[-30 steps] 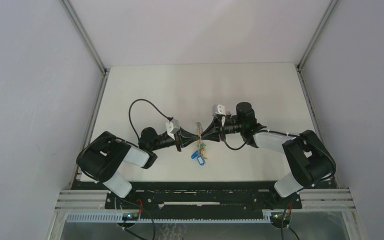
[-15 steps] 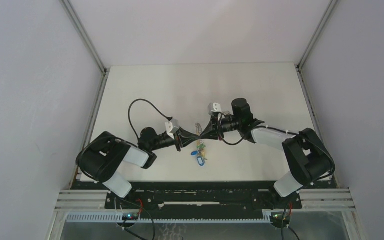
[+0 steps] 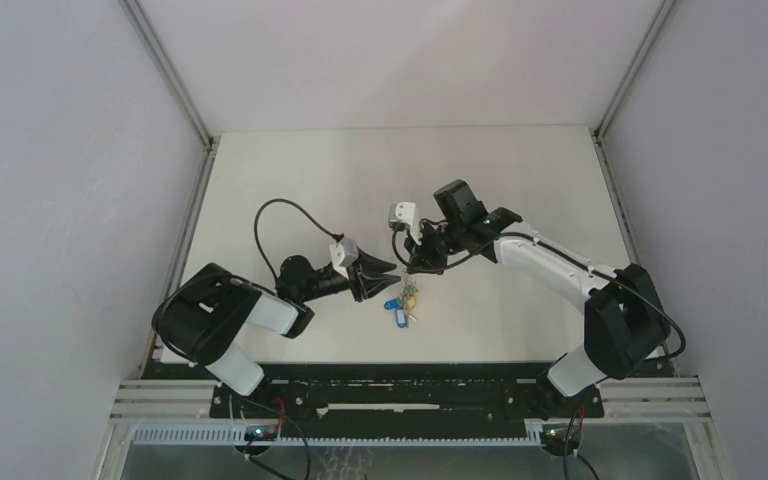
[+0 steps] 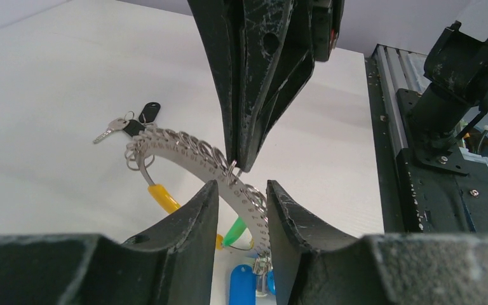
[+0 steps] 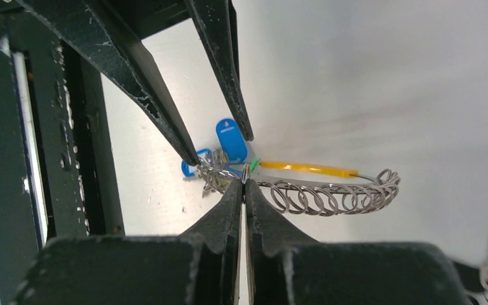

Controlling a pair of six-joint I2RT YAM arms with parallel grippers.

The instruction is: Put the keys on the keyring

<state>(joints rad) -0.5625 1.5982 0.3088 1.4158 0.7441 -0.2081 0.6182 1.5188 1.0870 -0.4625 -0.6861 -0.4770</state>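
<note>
The keyring [image 5: 330, 198], a silvery coiled arc, is held above the middle of the white tabletop between the two arms.

The left end effector [image 3: 388, 268] comes at the keyring from the left. It is open: its two fingers [image 4: 190, 219] stand apart, and the coil passes through the gap between them. In the right wrist view one of these fingertips reaches down to the cluster of tags at the keyring's near end, while the other hangs free above it.

The right end effector [image 3: 412, 266] comes at the keyring from the right. It is closed, with its tips pinched on a small loop on the coil close to that same near end. From the pinch the coil arches away towards its far end.

- The yellow key [image 4: 164, 198] hangs under the middle of the keyring's arc.
- The green key [image 4: 234, 232] sits beneath the keyring, just beside the pinch.
- The blue tags [image 5: 232, 143] bunch at the keyring's near end, directly under the left fingers.
- The black key [image 4: 149, 113] lies on the tabletop past the keyring's far end. It is apart from the keyring in the right wrist view.
</note>
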